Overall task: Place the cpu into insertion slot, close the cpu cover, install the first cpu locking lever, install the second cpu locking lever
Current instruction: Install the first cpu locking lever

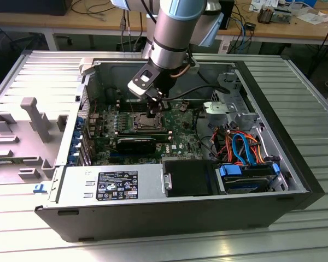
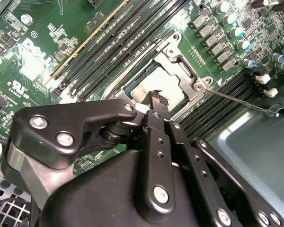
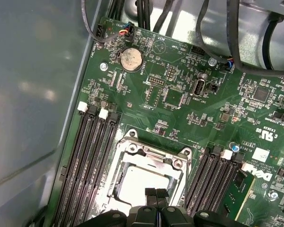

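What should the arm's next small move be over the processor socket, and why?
Probably shift the gripper sideways toward the thin lever rod. In both wrist views the cpu cover looks laid flat over the cpu, with the shut fingertips just above it; in the second wrist view the rod juts out from the cover's corner, seemingly unlatched.

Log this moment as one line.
pincer: shut, over cpu | cpu: seated flat | cpu cover: down

White print on green circuit board
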Tool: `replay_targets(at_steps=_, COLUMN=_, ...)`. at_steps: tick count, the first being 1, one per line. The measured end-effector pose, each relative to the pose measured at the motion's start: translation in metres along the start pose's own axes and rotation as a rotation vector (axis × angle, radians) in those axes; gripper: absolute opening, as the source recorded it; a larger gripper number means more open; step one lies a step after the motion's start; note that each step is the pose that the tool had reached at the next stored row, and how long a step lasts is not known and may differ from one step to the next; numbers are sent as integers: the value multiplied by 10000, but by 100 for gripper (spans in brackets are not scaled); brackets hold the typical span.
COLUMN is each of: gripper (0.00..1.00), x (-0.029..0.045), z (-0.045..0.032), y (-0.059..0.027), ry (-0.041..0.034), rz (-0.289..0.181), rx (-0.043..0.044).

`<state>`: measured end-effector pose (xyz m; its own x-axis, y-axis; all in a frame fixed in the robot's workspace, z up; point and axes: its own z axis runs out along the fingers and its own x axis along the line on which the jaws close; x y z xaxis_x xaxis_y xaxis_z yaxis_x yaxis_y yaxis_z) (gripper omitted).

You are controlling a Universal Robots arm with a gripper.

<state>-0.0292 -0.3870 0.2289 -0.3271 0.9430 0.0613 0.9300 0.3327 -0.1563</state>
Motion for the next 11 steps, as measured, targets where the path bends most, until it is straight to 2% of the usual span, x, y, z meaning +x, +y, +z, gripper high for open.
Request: replay_targets(at_steps=11, gripper=11, x=0, z=0, y=0, ry=-66, rz=-421, rx=26)
